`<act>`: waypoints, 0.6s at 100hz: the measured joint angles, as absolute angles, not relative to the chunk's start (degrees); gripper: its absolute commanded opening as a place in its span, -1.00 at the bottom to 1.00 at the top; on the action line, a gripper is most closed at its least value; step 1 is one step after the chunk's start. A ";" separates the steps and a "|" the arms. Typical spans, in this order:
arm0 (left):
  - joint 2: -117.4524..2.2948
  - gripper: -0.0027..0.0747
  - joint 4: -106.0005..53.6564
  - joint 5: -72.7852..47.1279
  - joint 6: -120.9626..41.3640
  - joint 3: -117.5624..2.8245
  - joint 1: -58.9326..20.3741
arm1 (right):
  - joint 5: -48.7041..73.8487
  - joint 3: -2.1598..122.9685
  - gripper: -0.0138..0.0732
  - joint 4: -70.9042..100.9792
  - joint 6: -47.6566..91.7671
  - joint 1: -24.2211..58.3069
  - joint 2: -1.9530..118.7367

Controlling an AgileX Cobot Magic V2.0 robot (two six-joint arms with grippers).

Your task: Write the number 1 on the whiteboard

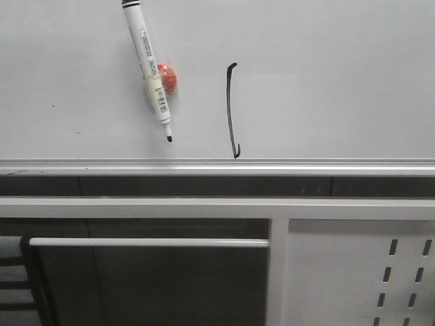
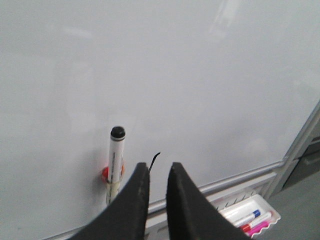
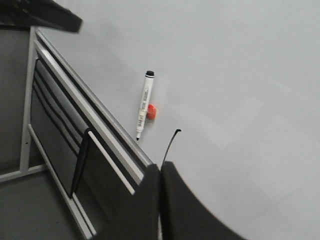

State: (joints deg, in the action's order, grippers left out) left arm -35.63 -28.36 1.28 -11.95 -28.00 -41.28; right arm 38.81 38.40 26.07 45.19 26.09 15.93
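The number 1 (image 1: 230,109) is a thin black vertical stroke on the whiteboard (image 1: 326,68), ending just above the silver rail (image 1: 306,166). A white marker pen (image 1: 151,68) with a black tip hangs tilted on the board to the left of the stroke. Neither gripper shows in the front view. In the left wrist view my left gripper (image 2: 158,170) is empty, its jaws a little apart, back from the board, with the marker (image 2: 115,160) and the stroke's top (image 2: 155,158) beyond. My right gripper (image 3: 161,167) is shut and empty, with the stroke (image 3: 170,145) beyond its tips.
An orange clip (image 1: 168,77) holds the marker on the board. A grey perforated metal panel (image 1: 360,272) and a white bar (image 1: 149,242) are below the rail. A white tray (image 2: 265,206) with coloured markers sits under the board's edge.
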 measured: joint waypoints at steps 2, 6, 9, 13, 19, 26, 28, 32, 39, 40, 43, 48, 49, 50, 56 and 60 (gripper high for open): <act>-34.29 -0.98 -28.09 1.27 -11.95 -27.42 -41.28 | 38.43 37.63 -0.84 25.69 45.06 26.09 14.98; -30.55 -0.98 -27.83 1.04 -11.95 -26.27 -41.28 | 37.24 36.39 -0.84 25.30 44.81 26.09 13.18; -28.36 -0.98 -27.58 0.89 -11.95 -25.50 -41.28 | 36.24 35.24 -0.84 25.02 44.67 26.09 12.04; -25.49 -0.98 -27.45 0.65 -11.95 -24.42 -41.28 | 34.80 34.21 -0.84 24.92 44.41 26.09 10.45; -22.08 -0.98 -27.36 0.00 -11.95 -23.31 -41.28 | 33.37 32.90 -0.84 24.69 44.29 26.09 8.65; -19.39 -0.98 -27.32 -0.37 -11.95 -22.49 -41.28 | 32.67 32.36 -0.84 24.70 44.29 26.09 7.09; -18.78 -0.98 -27.22 -0.48 -11.95 -22.36 -41.28 | 32.67 32.36 -0.84 24.70 44.29 26.09 6.75; -18.01 -0.98 -27.22 -0.58 -11.95 -22.10 -41.28 | 32.54 32.36 -0.84 24.70 44.29 26.09 6.27; -17.24 -0.98 -27.22 -0.71 -11.95 -22.11 -41.28 | 32.54 32.36 -0.84 24.70 44.21 26.09 6.06; -17.13 -0.98 -27.22 -0.71 -11.95 -22.11 -41.28 | 32.54 32.36 -0.84 24.70 44.21 26.09 6.06; -17.14 -0.98 -27.22 -0.82 -11.95 -22.11 -41.28 | 32.54 32.36 -0.84 24.70 44.21 26.09 6.06; -17.11 -0.98 -27.22 -0.81 -11.95 -22.11 -41.28 | 32.54 32.36 -0.84 24.70 44.17 26.09 6.06; -17.11 -0.98 -27.22 -0.81 -11.95 -22.11 -41.28 | 32.54 32.36 -0.84 24.70 44.17 26.09 6.06; -17.11 -0.98 -27.22 -0.81 -11.95 -22.11 -41.28 | 32.54 32.36 -0.84 24.70 44.17 26.09 6.06; -17.11 -0.98 -27.22 -0.81 -11.95 -22.11 -41.28 | 32.54 32.36 -0.84 24.70 44.17 26.09 6.06; -17.11 -0.98 -27.22 -0.81 -11.95 -22.11 -41.28 | 32.54 32.36 -0.84 24.70 44.17 26.09 6.06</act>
State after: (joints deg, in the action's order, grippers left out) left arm -17.11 -27.22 -0.81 -11.95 -22.11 -41.28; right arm 32.54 32.36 24.70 44.17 26.09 6.06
